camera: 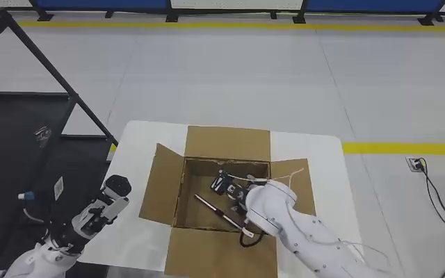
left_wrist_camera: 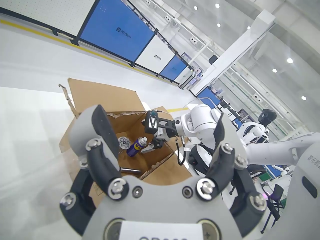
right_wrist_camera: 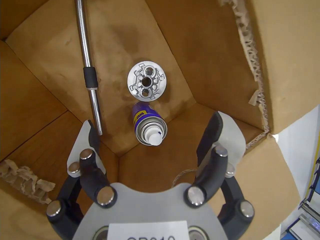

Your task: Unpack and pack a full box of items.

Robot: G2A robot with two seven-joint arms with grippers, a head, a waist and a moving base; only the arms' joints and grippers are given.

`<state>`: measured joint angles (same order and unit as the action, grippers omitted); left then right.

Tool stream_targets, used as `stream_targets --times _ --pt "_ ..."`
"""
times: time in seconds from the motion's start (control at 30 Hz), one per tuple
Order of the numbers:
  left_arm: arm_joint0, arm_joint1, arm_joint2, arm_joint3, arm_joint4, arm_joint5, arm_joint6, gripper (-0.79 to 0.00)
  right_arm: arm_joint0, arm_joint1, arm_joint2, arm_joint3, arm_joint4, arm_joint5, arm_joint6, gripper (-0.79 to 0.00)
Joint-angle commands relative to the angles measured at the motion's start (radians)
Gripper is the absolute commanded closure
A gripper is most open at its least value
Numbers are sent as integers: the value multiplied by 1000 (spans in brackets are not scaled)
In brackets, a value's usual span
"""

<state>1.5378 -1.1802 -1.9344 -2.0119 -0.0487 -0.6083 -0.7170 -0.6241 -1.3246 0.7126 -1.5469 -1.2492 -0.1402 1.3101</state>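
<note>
Inside the open cardboard box (camera: 227, 142), which sits on the white table (camera: 153, 139), a blue spray can (right_wrist_camera: 147, 121) rests on the box floor near a corner. It stands upright, with the white nozzle end up and the base end just beside the metal disc; whether the two touch cannot be told. The disc lies flat. A shiny metal rod (right_wrist_camera: 87, 58) with a black sleeve partway along lies to one side of the can, apart from it, and in the top view it crosses the floor diagonally. The right gripper hangs within the box above the can, fingers spread on either side and gripping nothing. A box wall rises close by the nozzle end. The left gripper (left_wrist_camera: 160, 118) is outside the box over the table, fingers spread and empty.
</note>
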Motion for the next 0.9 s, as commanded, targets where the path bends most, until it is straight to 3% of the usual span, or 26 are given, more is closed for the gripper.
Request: stream_targets --times 0.0,0.07,0.17,0.23,0.33,0.4,0.47,0.5,0.67,0.87 --pt "0 0 0 0 0 0 0 -785 13 -8 -8 32 17 -3 19 -767" --pt "0 0 0 0 0 0 0 -785 23 -15 -14 63 26 0 46 -640" --pt "0 0 0 0 0 0 0 -785 34 -24 -23 96 40 -6 68 -523" --pt "0 0 0 0 0 0 0 -785 40 -30 -29 117 41 -4 86 -379" --pt "0 0 0 0 0 0 0 -785 48 -39 -37 146 47 -3 95 -351" --pt "0 0 0 0 0 0 0 -785 54 -44 -37 166 50 8 94 -286" --pt "0 0 0 0 0 0 0 -785 58 -49 -33 176 54 22 84 -135" --pt "0 0 0 0 0 0 0 -785 58 -50 -28 174 58 23 76 0" --pt "0 0 0 0 0 0 0 -785 24 -33 41 83 63 9 67 0" --pt "0 0 0 0 0 0 0 -785 -117 26 225 -233 26 -55 141 0"
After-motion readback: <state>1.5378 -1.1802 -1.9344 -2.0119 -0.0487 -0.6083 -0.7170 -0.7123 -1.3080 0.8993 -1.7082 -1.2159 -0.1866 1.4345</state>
